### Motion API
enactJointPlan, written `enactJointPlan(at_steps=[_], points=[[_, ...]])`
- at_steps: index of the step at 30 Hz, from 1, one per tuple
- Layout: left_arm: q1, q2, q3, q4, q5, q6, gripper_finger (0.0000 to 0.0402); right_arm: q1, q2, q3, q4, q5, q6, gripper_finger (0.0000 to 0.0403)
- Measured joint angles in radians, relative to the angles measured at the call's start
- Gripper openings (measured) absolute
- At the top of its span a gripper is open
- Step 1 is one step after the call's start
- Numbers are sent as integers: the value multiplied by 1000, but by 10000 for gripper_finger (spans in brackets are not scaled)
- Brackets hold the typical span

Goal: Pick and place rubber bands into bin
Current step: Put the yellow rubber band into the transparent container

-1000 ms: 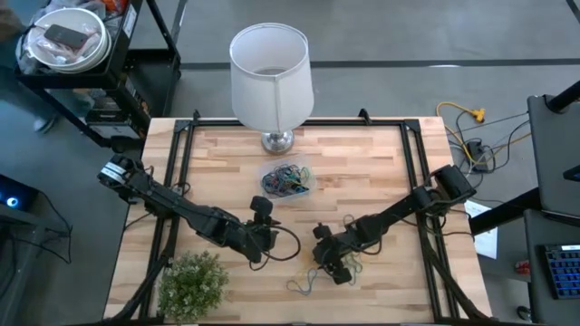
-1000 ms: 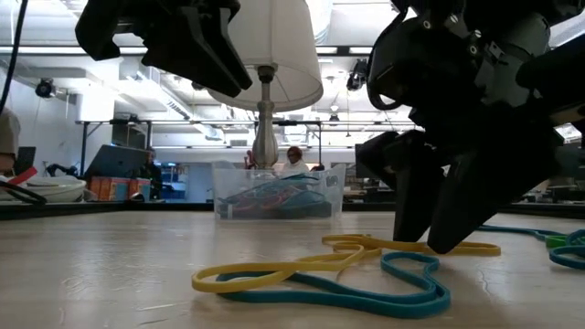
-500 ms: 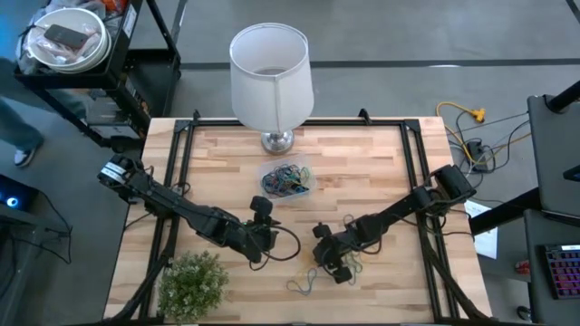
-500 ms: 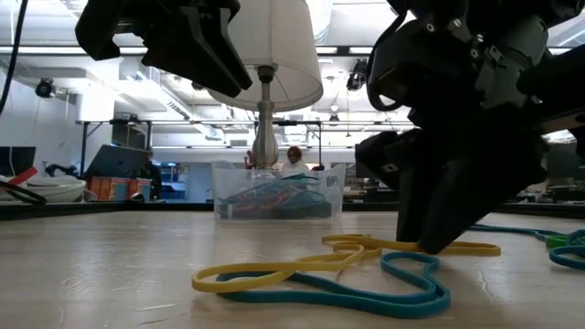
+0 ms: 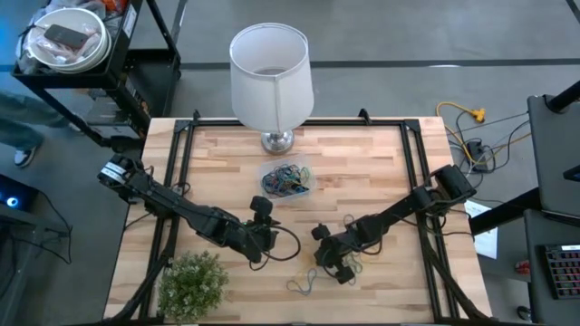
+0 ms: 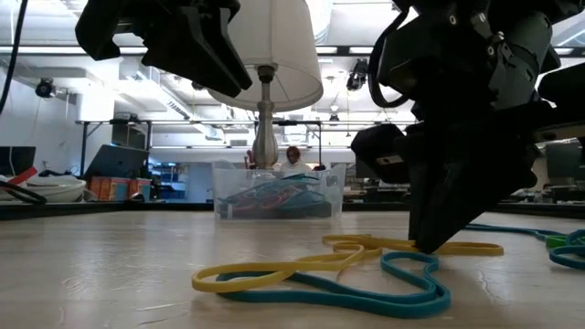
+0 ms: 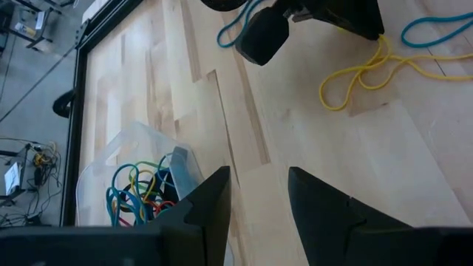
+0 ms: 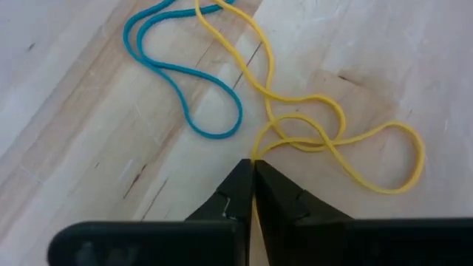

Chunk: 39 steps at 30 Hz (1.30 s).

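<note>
Pinching yellow rubber band [image 8: 325, 140], right claw [image 8: 253, 188]

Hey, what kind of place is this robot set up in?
Likely a lab or workshop: a wooden table in a black frame, equipment carts and loose cables on a bare grey floor, with open ceiling ducts and strip lights behind.

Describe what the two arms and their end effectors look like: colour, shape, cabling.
Both arms are dark, near-black jointed links. The left arm has a round grey-and-white fitting near its base and a thin black cable looping off near its wrist. The right arm has a boxy block near its base. The left end effector carries two flat, tapering black fingers; the right end effector has the same wedge-shaped fingers.
</note>
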Motion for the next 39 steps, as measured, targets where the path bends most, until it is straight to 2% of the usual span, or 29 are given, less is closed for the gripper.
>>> enactJointPlan(at_steps=[6,14,17,24,33,39], points=[[0,0,0,0,0,0,121,9,-32,50,-79,27,-19,8],[0,0,-1,0,0,0,121,48,-74,165,-279,137,-69,8],[0,0,-2,1,0,0,121,59,-81,219,-372,210,-84,8],[0,0,-4,0,0,-4,121,61,-86,329,-548,467,-145,8],[-1,0,-11,0,0,-16,121,10,-86,397,-576,693,-269,8],[-1,0,-13,-8,0,-18,121,-55,-86,401,-578,779,-305,8]])
